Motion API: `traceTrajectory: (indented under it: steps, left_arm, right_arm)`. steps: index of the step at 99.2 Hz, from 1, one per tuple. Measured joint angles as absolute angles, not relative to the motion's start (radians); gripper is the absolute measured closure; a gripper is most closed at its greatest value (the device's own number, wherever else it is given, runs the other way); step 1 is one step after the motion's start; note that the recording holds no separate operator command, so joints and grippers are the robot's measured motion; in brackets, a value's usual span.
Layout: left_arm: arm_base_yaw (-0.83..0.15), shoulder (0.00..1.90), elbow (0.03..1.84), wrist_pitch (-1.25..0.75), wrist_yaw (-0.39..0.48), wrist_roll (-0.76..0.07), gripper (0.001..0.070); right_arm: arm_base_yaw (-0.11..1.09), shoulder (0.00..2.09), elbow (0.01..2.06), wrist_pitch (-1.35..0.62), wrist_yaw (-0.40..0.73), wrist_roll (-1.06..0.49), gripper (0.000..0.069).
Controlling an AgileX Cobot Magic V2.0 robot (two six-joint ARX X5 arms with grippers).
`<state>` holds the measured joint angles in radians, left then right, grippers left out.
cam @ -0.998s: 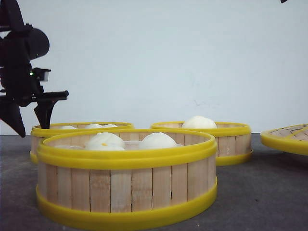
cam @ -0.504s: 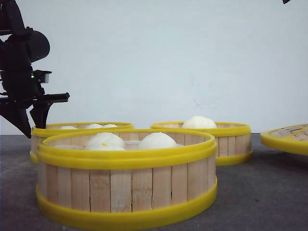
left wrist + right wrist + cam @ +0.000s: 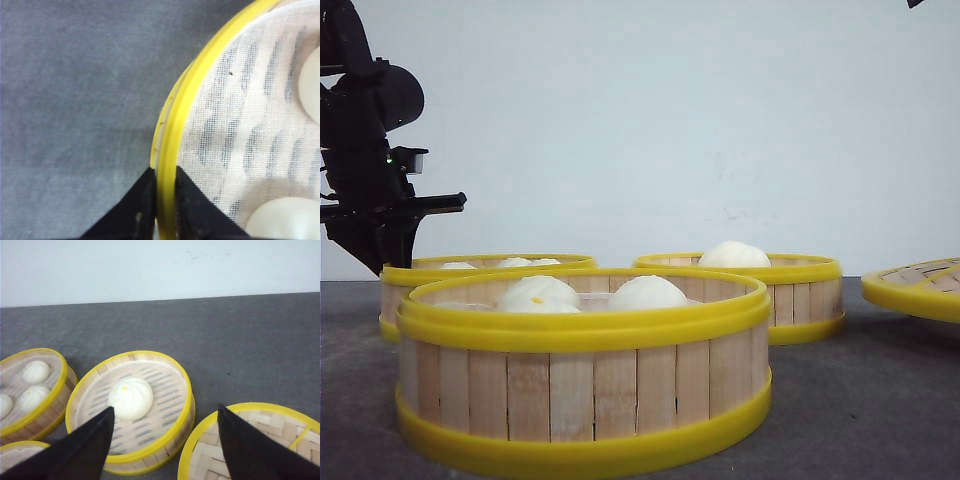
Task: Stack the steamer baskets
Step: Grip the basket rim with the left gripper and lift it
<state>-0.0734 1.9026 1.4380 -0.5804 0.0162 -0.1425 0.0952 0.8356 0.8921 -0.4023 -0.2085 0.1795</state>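
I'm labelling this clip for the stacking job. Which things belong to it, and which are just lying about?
Part of the job:
near steamer basket
back-left steamer basket, left gripper astride its rim
back-right steamer basket
right gripper, open, holding nothing

Lying about:
woven lid
buns

Soft, even light fills the room; shadows on the grey table (image 3: pixel 880 400) are faint. The front view is slightly hazy, and the left gripper (image 3: pixel 161 200) shows as a dark, blurred silhouette.
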Motion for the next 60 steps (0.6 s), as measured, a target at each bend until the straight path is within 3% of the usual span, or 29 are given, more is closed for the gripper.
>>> traceTrajectory:
  steps: [21,48,60]
  left_arm:
    - [-0.041,1.88,1.452,-0.608,0.072,-0.145,0.0683]
    - [-0.006,1.677,1.469,-0.665,0.176,-0.141,0.0683]
    - [-0.014,1.598,1.472,-0.756,0.227,-0.122,0.0683]
  right_arm:
    - [0.095,0.836,0.892,-0.402,-0.208,0.179,0.0287]
    - [0.095,0.836,0.892,-0.389,-0.208,0.179,0.0289]
    - [0.095,0.836,0.892,-0.376,-0.208,0.179,0.0326]
